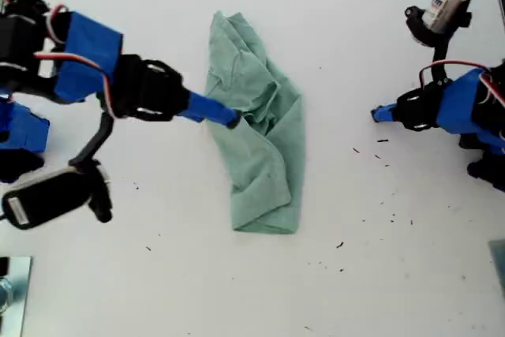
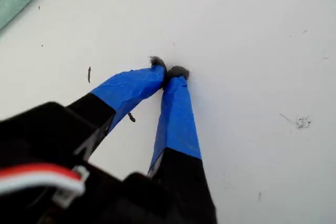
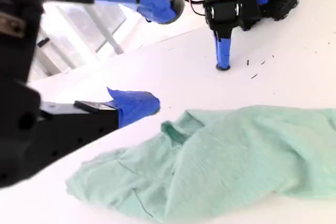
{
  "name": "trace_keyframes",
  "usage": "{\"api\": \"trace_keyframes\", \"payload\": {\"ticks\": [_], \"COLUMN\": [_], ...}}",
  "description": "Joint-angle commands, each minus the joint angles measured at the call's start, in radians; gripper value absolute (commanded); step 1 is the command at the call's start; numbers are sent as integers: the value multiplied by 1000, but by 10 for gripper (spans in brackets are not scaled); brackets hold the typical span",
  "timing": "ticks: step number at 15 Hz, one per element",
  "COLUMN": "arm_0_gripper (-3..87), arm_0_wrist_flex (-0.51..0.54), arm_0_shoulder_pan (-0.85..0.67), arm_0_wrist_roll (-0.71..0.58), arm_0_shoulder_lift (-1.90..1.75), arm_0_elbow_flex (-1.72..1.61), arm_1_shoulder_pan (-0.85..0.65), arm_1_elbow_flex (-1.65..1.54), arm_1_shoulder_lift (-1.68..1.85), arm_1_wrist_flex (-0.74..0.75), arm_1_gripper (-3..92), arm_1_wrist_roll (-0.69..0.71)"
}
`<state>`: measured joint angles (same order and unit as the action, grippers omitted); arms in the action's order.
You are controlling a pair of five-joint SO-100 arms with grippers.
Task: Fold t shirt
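Two arms are flanking the t shirt (image 1: 259,144), which is lying crumpled mid-table (image 1: 158,290) in the exterior view, barely folded; my first hand (image 2: 169,71) is resting closed and empty on bare table in its own view; my second hand (image 3: 157,51) is hovering by the cloth, seemingly open.

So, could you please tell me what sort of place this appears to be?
Probably a lab or workshop test bench: a bare white tabletop, two blue-taped robot arms, and one crumpled pale sage-green knit t-shirt as the only work item. Window framing shows in my second wrist view.
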<state>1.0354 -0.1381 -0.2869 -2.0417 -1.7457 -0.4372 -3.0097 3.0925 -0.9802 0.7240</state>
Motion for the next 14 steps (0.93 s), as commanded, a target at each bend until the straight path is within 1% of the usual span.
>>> {"api": "trace_keyframes", "payload": {"ticks": [1,2,3,4,5,6,8,9,10,11,12,13,14], "arm_0_gripper": [151,61,-1,-1,-1,-1,-1,-1,-1,-1,-1,-1,33], "arm_0_wrist_flex": [-265,-265,-245,-233,-202,-179,-166,-153,-83,25,66,140,163], "arm_0_shoulder_pan": [29,0,-18,-17,-23,-40,-49,-41,-25,34,91,127,160], "arm_0_wrist_roll": [135,189,247,273,282,282,282,284,293,314,284,264,219], "arm_0_shoulder_lift": [-589,-765,-930,-1054,-1083,-1071,-1060,-1002,-770,-518,-330,-140,15], "arm_0_elbow_flex": [-746,-977,-1157,-1264,-1304,-1315,-1308,-1227,-1022,-732,-465,-202,2], "arm_1_shoulder_pan": [3,2,0,0,0,0,9,31,97,175,253,334,407], "arm_1_elbow_flex": [-25,-26,-26,-26,-26,-26,-20,21,181,426,701,974,1213], "arm_1_shoulder_lift": [17,17,17,17,17,17,17,3,-83,-259,-466,-658,-822], "arm_1_wrist_flex": [-5,-5,-2,0,0,0,0,-9,-63,-126,-176,-252,-328], "arm_1_gripper": [26,26,26,26,26,26,26,26,26,26,26,26,62], "arm_1_wrist_roll": [-9,-11,-9,-9,-9,-11,-20,-31,-60,-86,-95,-107,-146]}}
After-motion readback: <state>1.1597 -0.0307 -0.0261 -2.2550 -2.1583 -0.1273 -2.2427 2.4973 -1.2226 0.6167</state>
